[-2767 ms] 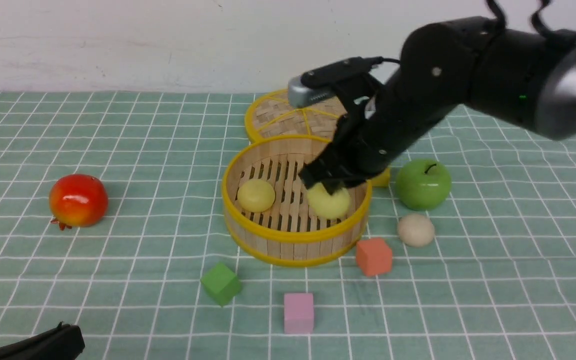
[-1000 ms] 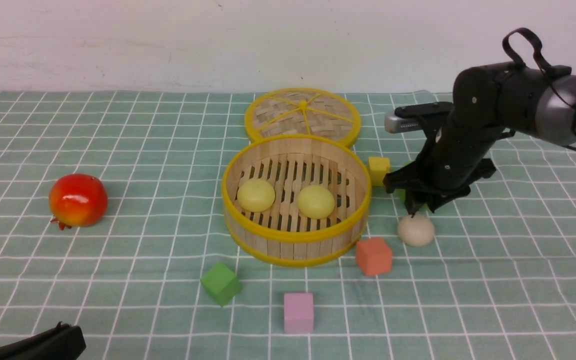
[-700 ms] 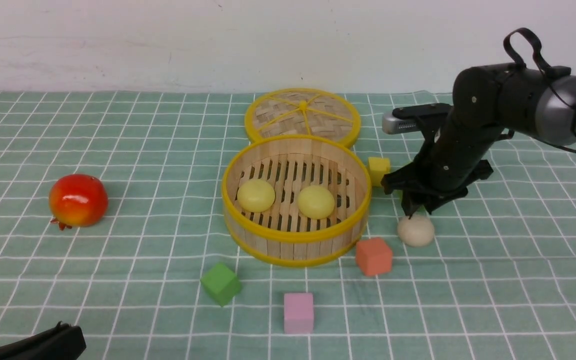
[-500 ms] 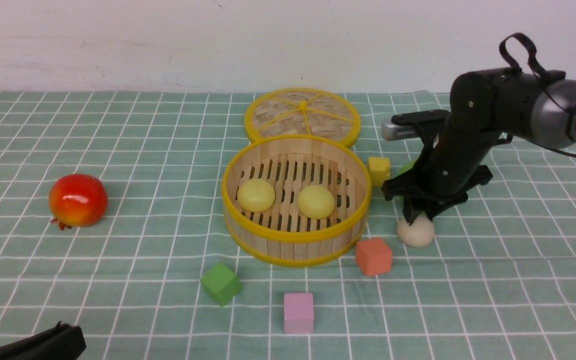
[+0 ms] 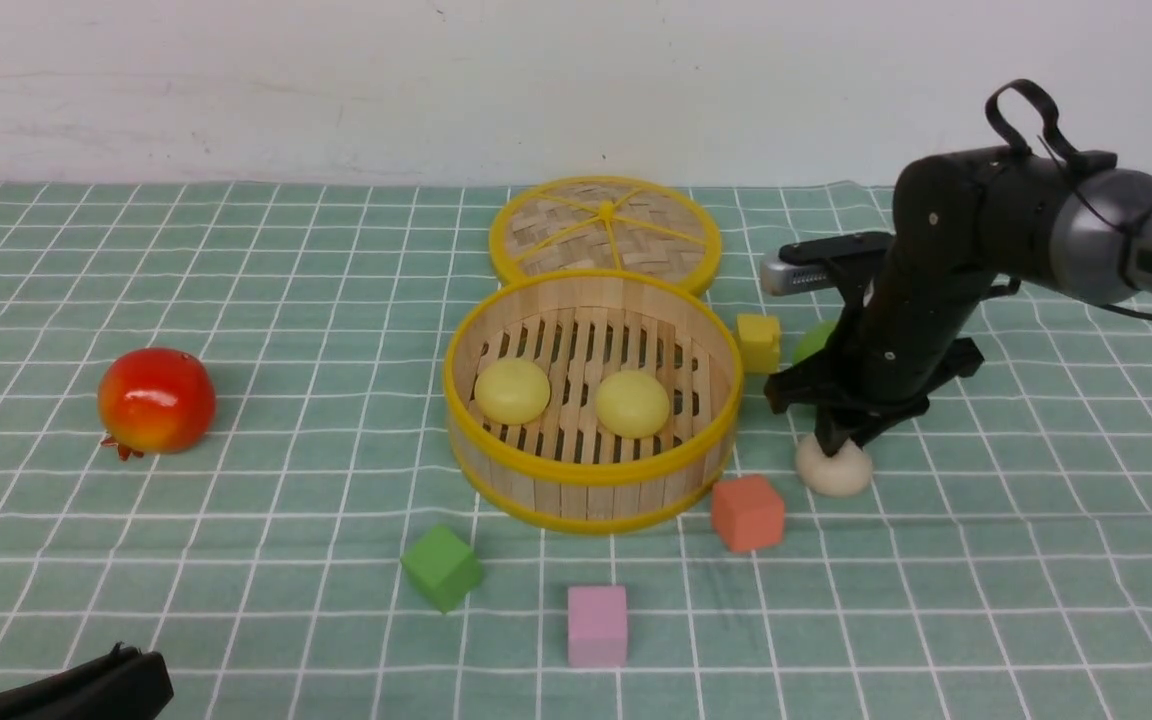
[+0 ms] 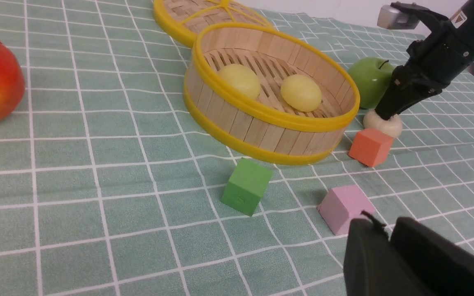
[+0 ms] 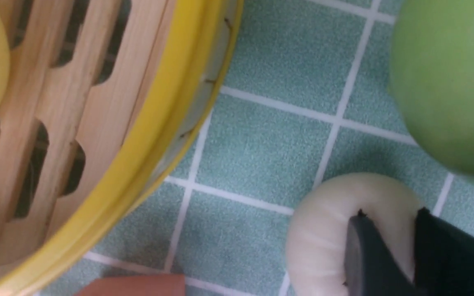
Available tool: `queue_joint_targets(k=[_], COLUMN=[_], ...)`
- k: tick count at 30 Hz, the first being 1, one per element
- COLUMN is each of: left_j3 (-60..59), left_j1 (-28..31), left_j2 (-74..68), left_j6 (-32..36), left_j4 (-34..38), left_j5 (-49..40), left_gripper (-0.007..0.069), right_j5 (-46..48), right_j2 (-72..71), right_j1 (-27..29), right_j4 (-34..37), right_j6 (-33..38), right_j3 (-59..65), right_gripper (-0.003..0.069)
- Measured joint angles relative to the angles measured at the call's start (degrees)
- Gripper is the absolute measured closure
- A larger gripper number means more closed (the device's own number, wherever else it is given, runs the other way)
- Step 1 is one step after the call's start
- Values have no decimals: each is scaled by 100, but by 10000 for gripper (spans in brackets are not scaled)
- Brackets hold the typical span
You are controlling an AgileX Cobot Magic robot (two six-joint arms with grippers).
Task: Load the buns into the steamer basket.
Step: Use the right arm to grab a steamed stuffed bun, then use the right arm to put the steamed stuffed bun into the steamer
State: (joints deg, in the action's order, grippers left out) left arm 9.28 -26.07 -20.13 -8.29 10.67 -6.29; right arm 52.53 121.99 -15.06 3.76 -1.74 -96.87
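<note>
Two pale yellow buns [image 5: 512,390] [image 5: 632,403] lie on the slatted floor of the steamer basket [image 5: 591,475]. The off-white bun [image 5: 841,472] sits on the cloth to the right of the basket, and shows in the right wrist view [image 7: 319,242]. My right gripper [image 5: 833,445] comes down onto its top. Its fingers [image 7: 364,255] press into the bun and pinch it, and the bun looks squashed. My left gripper [image 6: 385,224] is shut and empty, low at the near left [image 5: 86,685].
A green apple [image 6: 368,78] sits just behind the off-white bun. An orange cube [image 5: 747,512] lies close in front of the bun. Yellow [image 5: 758,340], green [image 5: 442,567] and pink [image 5: 597,625] cubes, the woven lid [image 5: 604,232] and a red fruit [image 5: 156,400] lie around the basket.
My right arm left the second yellow bun in the basket, swung right, and lowered onto the off-white bun. The fingertips now press into it.
</note>
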Motion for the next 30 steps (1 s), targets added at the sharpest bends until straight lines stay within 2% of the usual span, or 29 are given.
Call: queue_joint_targets(k=[4,6,13,18,22,30], left_j3=[0,0,0,0,0,0], left_j1=[0,0,0,0,0,0], left_j2=[0,0,0,0,0,0], left_j6=[0,0,0,0,0,0], left_j4=[0,0,0,0,0,0], left_j5=[0,0,0,0,0,0], left_gripper=[546,545,543,543,543,535], right_j5=[94,120,395,223,-205,-873], right_j2=[-7,-42,-681,-959,-633,617], right_j1=[0,0,-63,-478,-873,-1147], right_j4=[-7,-7,125,768,1271,1360], right_j6=[174,174,227,604,871,918], right_j3=[0,0,-154,-890,-1499,-2130], right_gripper=[621,650,652,652,652,640])
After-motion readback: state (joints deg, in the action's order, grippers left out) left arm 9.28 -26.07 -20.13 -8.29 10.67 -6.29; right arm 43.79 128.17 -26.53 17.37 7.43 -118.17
